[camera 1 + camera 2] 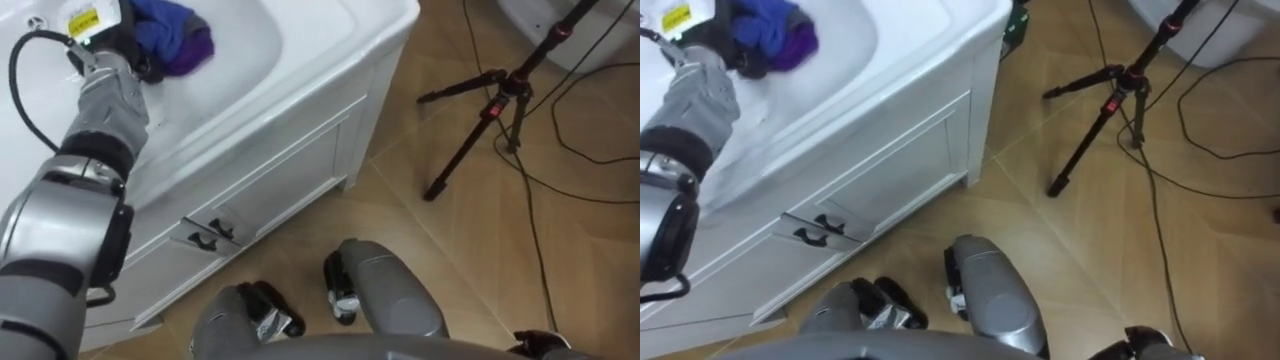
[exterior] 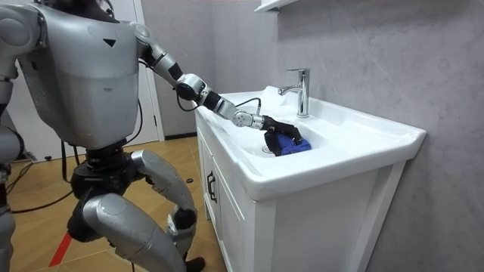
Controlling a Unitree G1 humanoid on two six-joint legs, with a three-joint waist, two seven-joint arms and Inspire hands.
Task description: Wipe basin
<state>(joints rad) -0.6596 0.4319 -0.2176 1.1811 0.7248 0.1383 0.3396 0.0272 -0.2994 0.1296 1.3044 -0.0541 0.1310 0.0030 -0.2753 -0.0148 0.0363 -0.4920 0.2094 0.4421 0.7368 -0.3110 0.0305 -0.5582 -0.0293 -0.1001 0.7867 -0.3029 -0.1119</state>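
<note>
The robot stands at the front of a glossy white ceramic basin (image 1: 300, 40) with a smooth, rounded bowl. The bowl is sunk into a white panelled vanity cabinet (image 1: 290, 180) that carries two small dark metal handles (image 1: 205, 238). In the room view its knees are bent and its left arm stretches out over the counter and into the bowl.

A crumpled blue-and-purple cloth (image 1: 175, 35), soft and bunched into folds, lies on the bowl's floor at about 11 o'clock in the left eye view. The dark left hand (image 1: 140, 55) sits on the cloth's near edge, touching it. Whether it grips the fabric or only presses on it cannot be told.

In the room view the cloth shows as a blue heap under the hand. At about 1 o'clock from it, an upright polished chrome tap (image 2: 302, 92) with a squared spout stands on the back ledge.

On the brown wood-grain tiled floor (image 1: 590, 270), at about 2 o'clock in the eye view, stands a thin black metal tripod (image 1: 490, 105) with a red collar. Its legs are spread, well apart from the cabinet.
</note>
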